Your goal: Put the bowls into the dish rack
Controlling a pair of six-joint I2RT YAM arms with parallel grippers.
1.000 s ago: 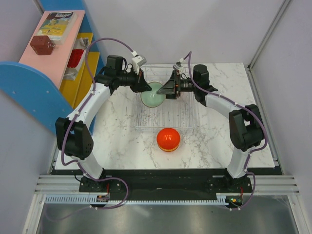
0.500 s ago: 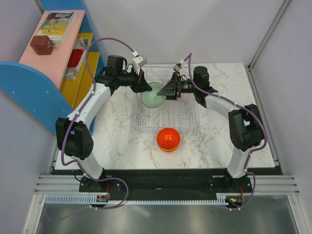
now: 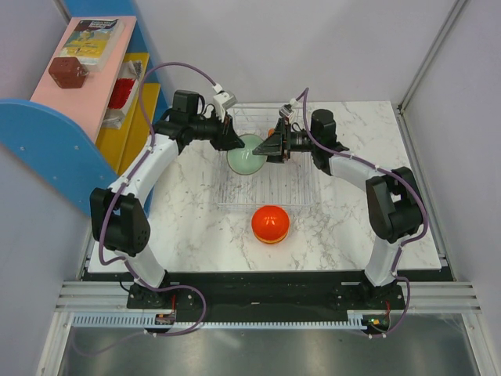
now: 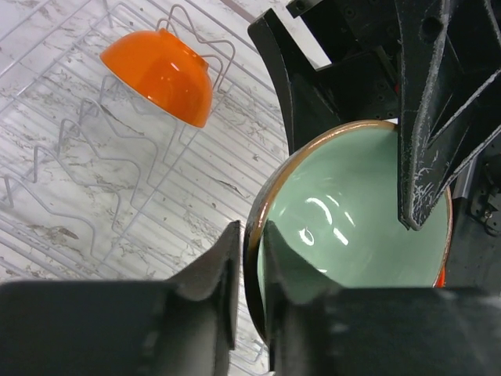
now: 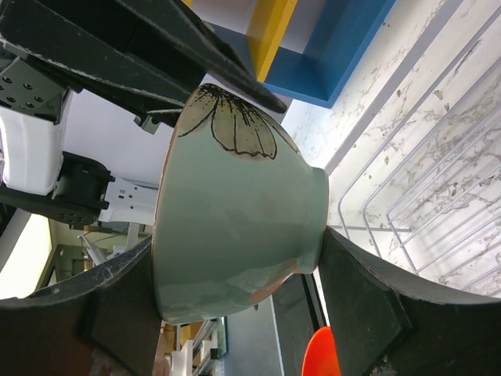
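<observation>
A pale green bowl (image 3: 244, 157) with a drawn flower hangs tilted on its side above the wire dish rack (image 3: 266, 189), held from both sides. My left gripper (image 3: 232, 142) is starting to open at its rim (image 4: 252, 235), one finger inside and one outside the green bowl (image 4: 360, 211). My right gripper (image 3: 271, 146) spans the green bowl (image 5: 235, 219) from rim to foot, and both fingers touch it (image 5: 239, 258). An orange bowl (image 4: 160, 72) leans upside down on the rack's prongs. Another orange bowl (image 3: 270, 223) sits upright on the table, in front of the rack.
The blue and yellow shelf unit (image 3: 47, 141) stands at the left with a pink top holding a box and a dark red block (image 3: 67, 72). The marble table (image 3: 360, 227) ends at white walls behind and to the right. The rack's wire prongs (image 4: 94, 168) stand under the bowl.
My right gripper has closed a little onto the green bowl. The left gripper and the bowl have barely moved.
</observation>
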